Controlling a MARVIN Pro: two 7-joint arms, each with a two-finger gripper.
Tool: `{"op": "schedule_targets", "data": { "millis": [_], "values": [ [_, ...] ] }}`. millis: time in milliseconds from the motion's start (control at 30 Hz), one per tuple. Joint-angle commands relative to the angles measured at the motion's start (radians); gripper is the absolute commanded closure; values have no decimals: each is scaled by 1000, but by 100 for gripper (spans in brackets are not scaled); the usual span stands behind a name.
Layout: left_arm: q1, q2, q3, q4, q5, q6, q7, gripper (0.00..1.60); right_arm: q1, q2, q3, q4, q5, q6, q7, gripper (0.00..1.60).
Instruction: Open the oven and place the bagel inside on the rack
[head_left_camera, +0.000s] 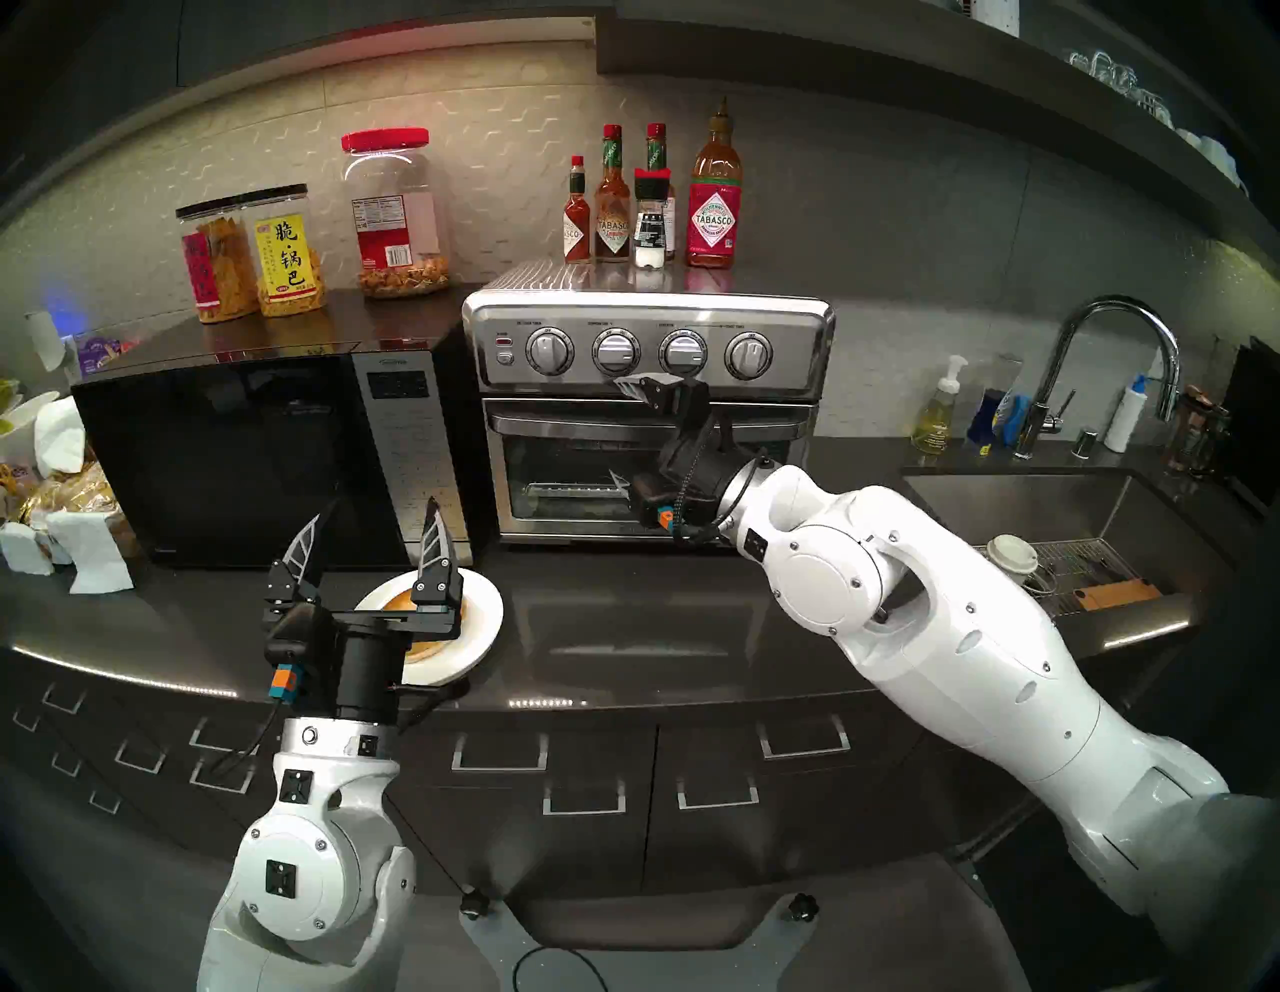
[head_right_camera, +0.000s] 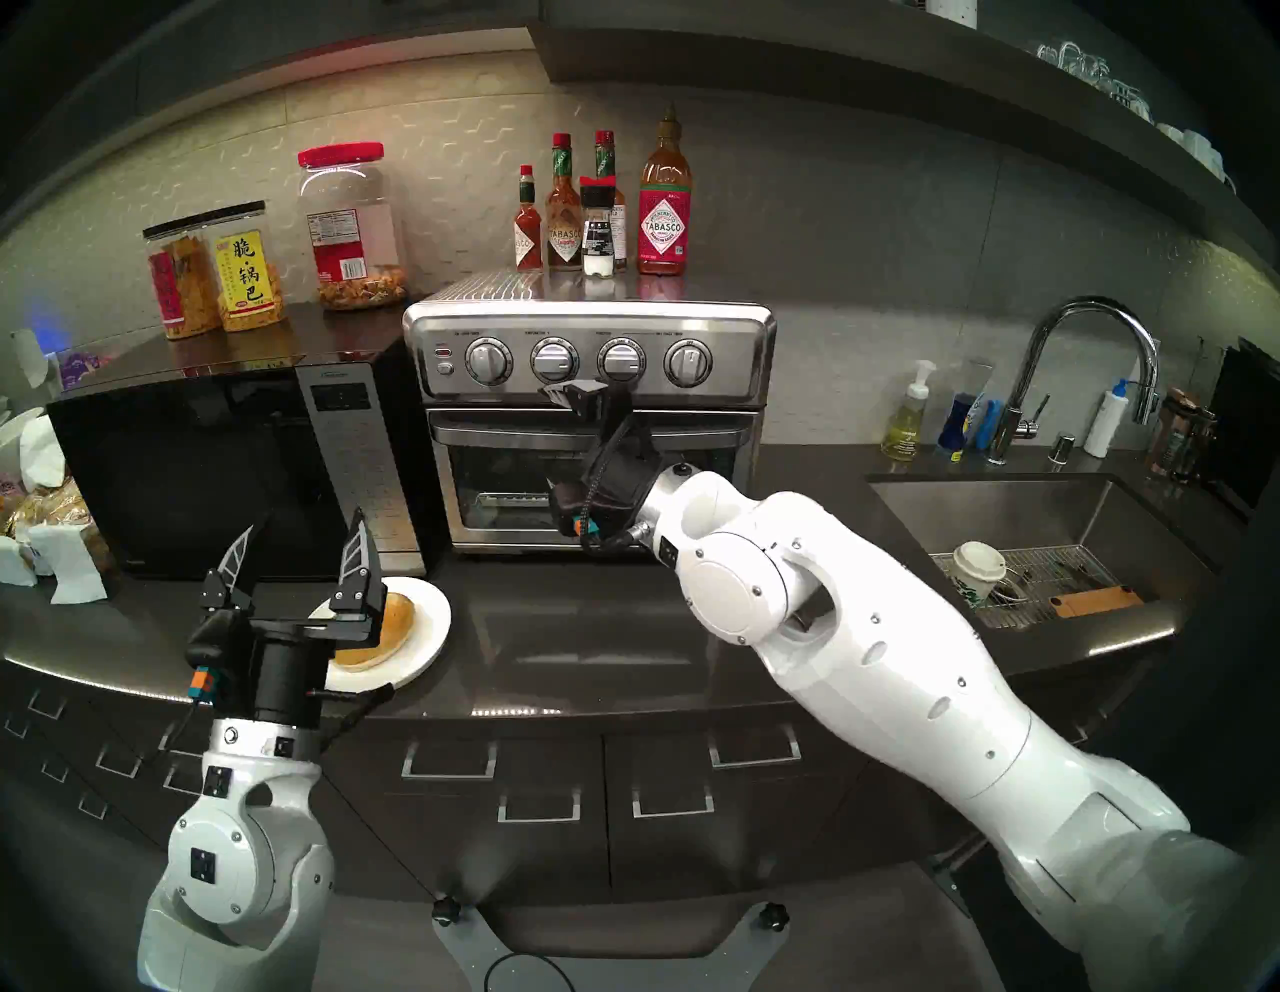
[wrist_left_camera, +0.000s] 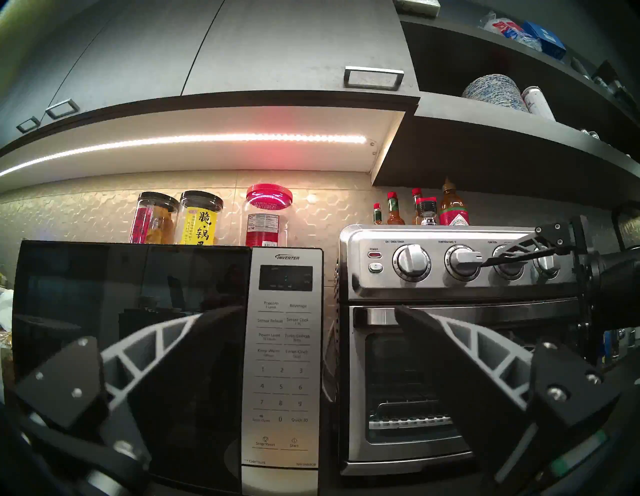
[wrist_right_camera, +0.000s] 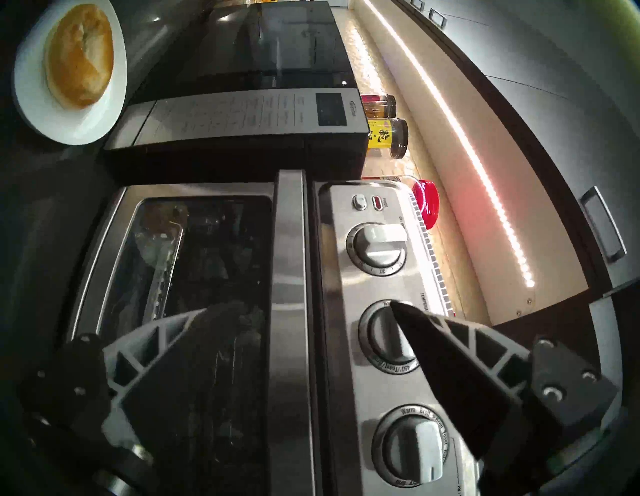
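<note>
Dark kitchen countertop (head_left_camera: 623, 623) runs under grey cabinets, carrying a black microwave (head_left_camera: 242, 450) and, to its right, the stainless toaster oven (head_left_camera: 647, 415). At the oven's front the right gripper (wrist_right_camera: 304, 311) is turned on its side with its jaws spread wide and nothing between them. They straddle the bar handle (wrist_right_camera: 289, 277) of the shut glass door: one finger lies over the window, the other over the knob panel, and whether either touches metal cannot be told. Behind the glass, low in the oven, a wire rack (wrist_left_camera: 410, 421) shows dimly. Well off to that gripper's left and lower, the bagel (wrist_right_camera: 79, 55) sits on a white plate (wrist_right_camera: 31, 104) near the counter's front edge. The left gripper (head_left_camera: 374, 547) hangs in front of the plate, jaws wide apart and empty, fingers tilted up toward the microwave, with the bagel below and just behind its fingers. Tabasco bottles (head_left_camera: 713, 201) stand on the oven's top.
</note>
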Motion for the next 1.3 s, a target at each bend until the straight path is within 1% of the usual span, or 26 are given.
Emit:
{"op": "schedule_targets", "data": {
  "millis": [0,233,333,367,400,467,500,533,600,633,667,800,833,1000,1100,1267],
  "values": [
    [2,1,1,-22,1,-1,-1,0,-1,-8,9,30,-7,-16,-46,0],
    [1,1,1,-22,1,-1,-1,0,10,-22,11,70,-4,-35,-61,0],
    [1,1,1,-22,1,-2,-1,0,22,-34,12,87,0,-48,-63,5],
    [1,1,1,-21,1,-2,-1,0,25,-37,12,91,0,-50,-62,15],
    [1,1,1,-21,1,-2,-1,0,28,-41,13,95,2,-53,-62,21],
    [1,1,1,-21,1,-2,-1,0,31,-45,13,102,4,-59,-63,68],
    [1,1,1,-21,1,-2,-1,0,32,-47,13,105,4,-61,-64,85],
    [1,1,1,-22,1,-2,-1,0,32,-50,13,110,6,-64,-66,88],
    [1,1,1,-22,1,-1,-1,0,33,-53,14,118,8,-71,-70,113],
    [2,1,1,-22,1,-1,-1,0,33,-54,14,122,9,-73,-72,132],
    [2,1,1,-22,1,-1,-1,0,33,-55,14,126,10,-75,-74,137],
    [2,1,1,-22,1,-1,-1,0,26,-57,16,133,11,-80,-88,143],
    [2,1,1,-22,1,-1,-1,0,24,-56,16,133,11,-82,-91,160],
    [2,1,1,-22,1,-1,-1,0,-16,-44,14,113,-7,-76,-144,160],
    [1,1,1,-22,1,-1,-1,0,-41,-35,8,84,-10,-70,-154,160],
    [1,1,1,-22,1,-2,-1,0,-61,-24,-1,54,-18,-62,-151,160]
  ]
}}
